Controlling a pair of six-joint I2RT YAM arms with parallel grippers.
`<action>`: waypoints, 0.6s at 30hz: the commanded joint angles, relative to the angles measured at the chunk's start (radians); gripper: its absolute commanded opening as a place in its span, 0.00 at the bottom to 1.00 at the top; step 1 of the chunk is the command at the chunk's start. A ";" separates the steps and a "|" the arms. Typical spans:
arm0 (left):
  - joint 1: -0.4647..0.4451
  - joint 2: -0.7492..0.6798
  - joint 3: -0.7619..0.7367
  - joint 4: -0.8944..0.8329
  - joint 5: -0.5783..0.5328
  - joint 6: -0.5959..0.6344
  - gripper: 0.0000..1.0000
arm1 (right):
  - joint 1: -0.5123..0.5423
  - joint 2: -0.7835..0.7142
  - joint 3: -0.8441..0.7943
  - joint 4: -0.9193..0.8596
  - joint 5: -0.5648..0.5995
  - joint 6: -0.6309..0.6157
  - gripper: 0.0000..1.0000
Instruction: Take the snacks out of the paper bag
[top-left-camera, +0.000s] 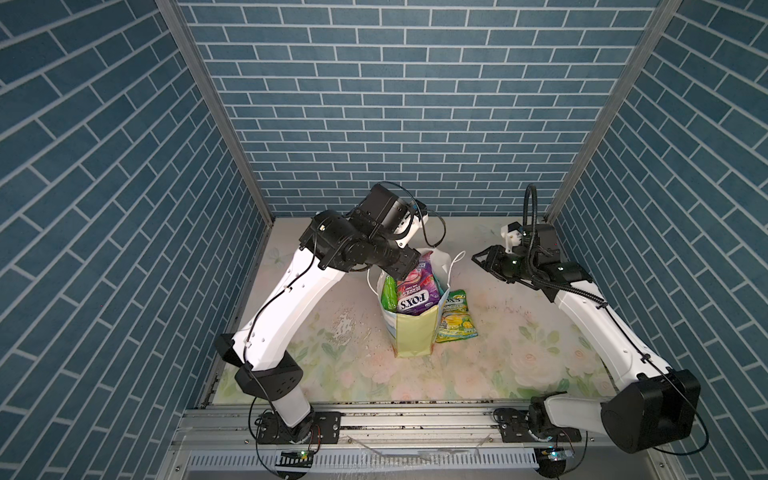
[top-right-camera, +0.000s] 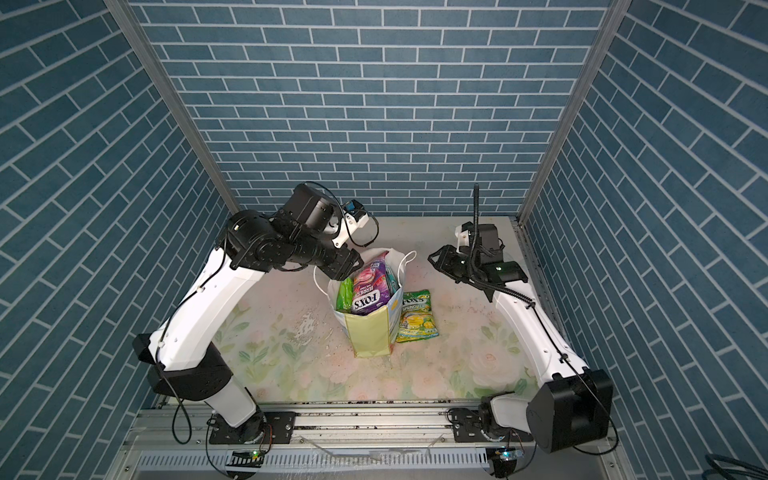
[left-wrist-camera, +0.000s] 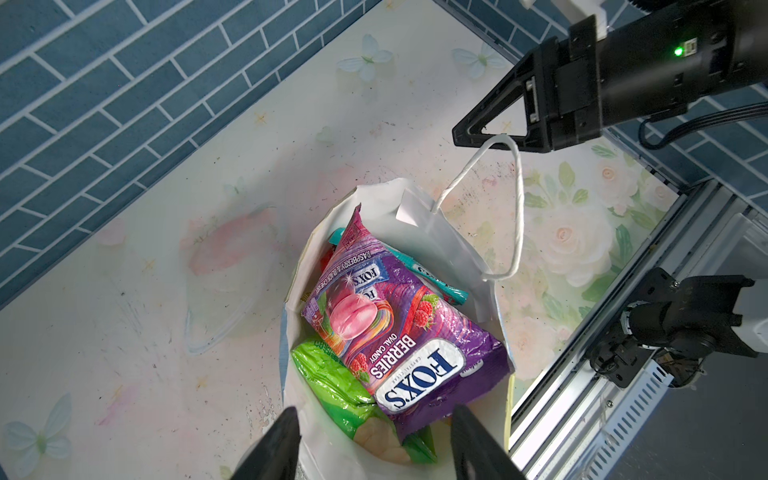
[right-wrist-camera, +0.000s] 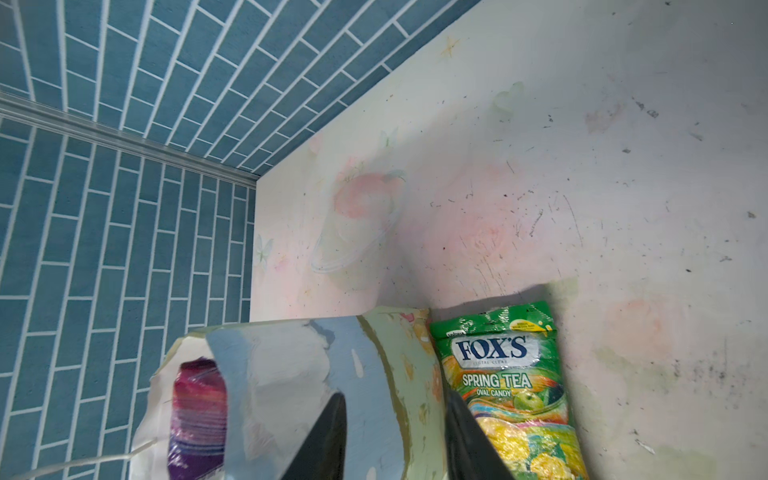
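The paper bag (top-left-camera: 413, 336) (top-right-camera: 370, 332) stands upright mid-table, mouth open. A purple FOX'S pack (top-left-camera: 415, 297) (left-wrist-camera: 407, 324) sticks out of it. A green chip bag (top-left-camera: 389, 293) (left-wrist-camera: 332, 378) and a teal pack (left-wrist-camera: 432, 282) sit beside that pack. A yellow-green FOX'S pack (top-left-camera: 455, 320) (right-wrist-camera: 507, 386) lies flat on the table against the bag's right side. My left gripper (top-left-camera: 407, 268) (left-wrist-camera: 378, 449) hovers open over the bag's mouth, holding nothing. My right gripper (top-left-camera: 478, 261) (right-wrist-camera: 399, 440) is open beside the bag's sky-print panel (right-wrist-camera: 291, 365). A cord handle (left-wrist-camera: 517, 208) loops up to its fingertip; contact is unclear.
Blue brick-pattern walls close in the back and both sides. An aluminium rail (top-left-camera: 415, 415) carrying both arm bases runs along the front. The floral tabletop (top-left-camera: 519, 332) shows bare to the left of the bag.
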 joint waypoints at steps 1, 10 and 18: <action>-0.005 0.028 0.012 -0.062 0.011 0.005 0.60 | -0.004 0.003 0.053 -0.100 0.073 -0.003 0.48; -0.008 0.019 -0.083 -0.001 0.055 -0.013 0.62 | -0.005 -0.007 0.091 -0.183 0.107 -0.052 0.48; -0.034 0.105 0.016 -0.061 -0.004 -0.047 0.62 | -0.005 -0.005 0.173 -0.361 0.196 -0.140 0.48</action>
